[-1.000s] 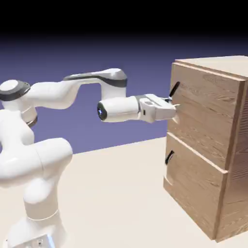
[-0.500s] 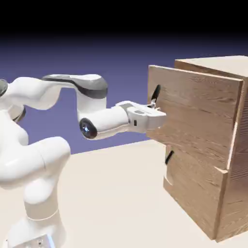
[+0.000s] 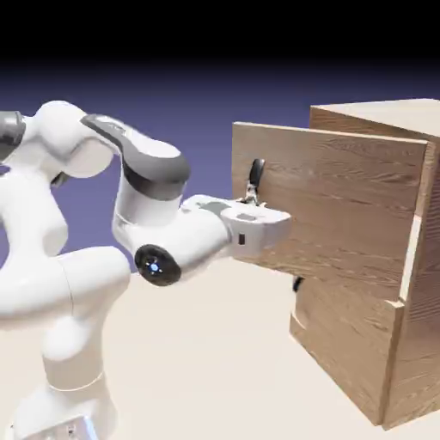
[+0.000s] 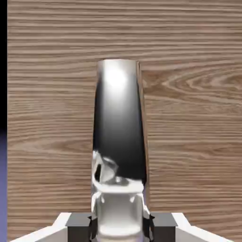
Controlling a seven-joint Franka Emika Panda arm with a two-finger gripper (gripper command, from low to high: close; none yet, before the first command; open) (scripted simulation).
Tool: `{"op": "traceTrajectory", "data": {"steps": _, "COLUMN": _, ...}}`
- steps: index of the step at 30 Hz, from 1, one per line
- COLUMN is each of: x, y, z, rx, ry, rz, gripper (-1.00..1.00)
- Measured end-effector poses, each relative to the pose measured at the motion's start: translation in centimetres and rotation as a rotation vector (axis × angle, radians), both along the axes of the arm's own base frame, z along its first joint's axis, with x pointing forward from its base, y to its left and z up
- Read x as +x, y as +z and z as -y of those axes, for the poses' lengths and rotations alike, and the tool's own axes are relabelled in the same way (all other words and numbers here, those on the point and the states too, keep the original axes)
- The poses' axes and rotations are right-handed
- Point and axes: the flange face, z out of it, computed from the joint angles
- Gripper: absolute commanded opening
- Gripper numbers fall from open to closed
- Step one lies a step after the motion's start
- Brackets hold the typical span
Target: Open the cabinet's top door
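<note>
Hand (image 3: 258, 206) grips handle (image 4: 119, 123) — door (image 3: 344, 206) ajar.

You see light-brown wood grain, matt, on the cabinet (image 3: 404, 284) and its top door (image 3: 344, 206). The handle (image 4: 119, 123) looks glossy black, smooth, mirror-like. The arm (image 3: 77, 284) is smooth white plastic.

The swung-out light-brown wood-grain top door (image 3: 335, 202) blocks the boxy wooden cabinet's (image 3: 404, 344) front; the pale table (image 3: 206, 361) below lies open.
</note>
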Motion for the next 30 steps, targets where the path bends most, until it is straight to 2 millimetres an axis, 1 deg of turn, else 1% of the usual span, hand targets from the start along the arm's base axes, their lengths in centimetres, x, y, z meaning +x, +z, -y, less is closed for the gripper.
{"op": "traceTrajectory", "data": {"steps": 8, "x": -1.7, "y": 0.0, "z": 5.1, "rx": 0.0, "ry": 0.171, "rz": 0.0, "gripper": -1.0}}
{"op": "traceTrajectory", "data": {"steps": 16, "x": -2.5, "y": 0.0, "z": 10.7, "rx": 0.0, "ry": 0.352, "rz": 0.0, "gripper": -1.0}}
{"op": "traceTrajectory", "data": {"steps": 23, "x": -2.3, "y": 0.0, "z": 16.2, "rx": 0.0, "ry": 0.529, "rz": 0.0, "gripper": -1.0}}
{"op": "traceTrajectory", "data": {"steps": 30, "x": -1.1, "y": 0.0, "z": 21.5, "rx": 0.0, "ry": 0.705, "rz": 0.0, "gripper": -1.0}}
